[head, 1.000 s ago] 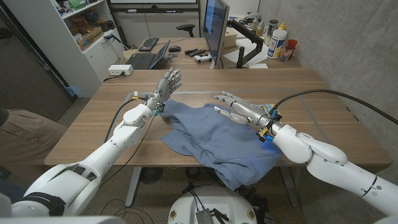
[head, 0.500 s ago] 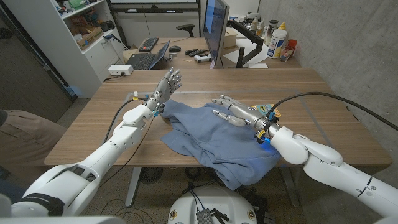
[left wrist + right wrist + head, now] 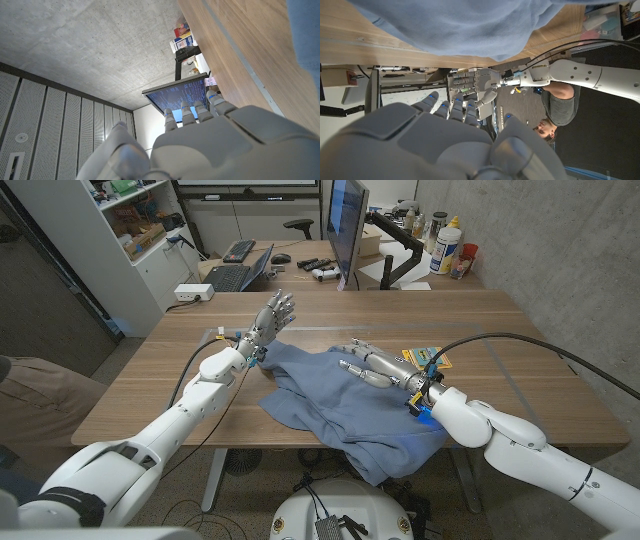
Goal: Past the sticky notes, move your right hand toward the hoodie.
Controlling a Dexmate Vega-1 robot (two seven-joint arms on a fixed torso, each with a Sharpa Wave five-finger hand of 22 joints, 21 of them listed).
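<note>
A blue hoodie lies crumpled across the middle of the wooden table, one part hanging over the near edge. My right hand hovers over the hoodie's right half, fingers spread and pointing left, holding nothing. Yellow and blue sticky notes lie just behind its wrist. My left hand is raised at the hoodie's far left corner, fingers apart and empty. In the right wrist view the hoodie runs along the top, with the left hand showing below it.
A monitor stands at the table's far edge. Behind it is a second desk with a keyboard, a laptop and bottles. A person's knee shows at the left edge.
My right hand has sunk slightly over the hoodie. The sticky notes now show behind its wrist. The left hand has not moved.
</note>
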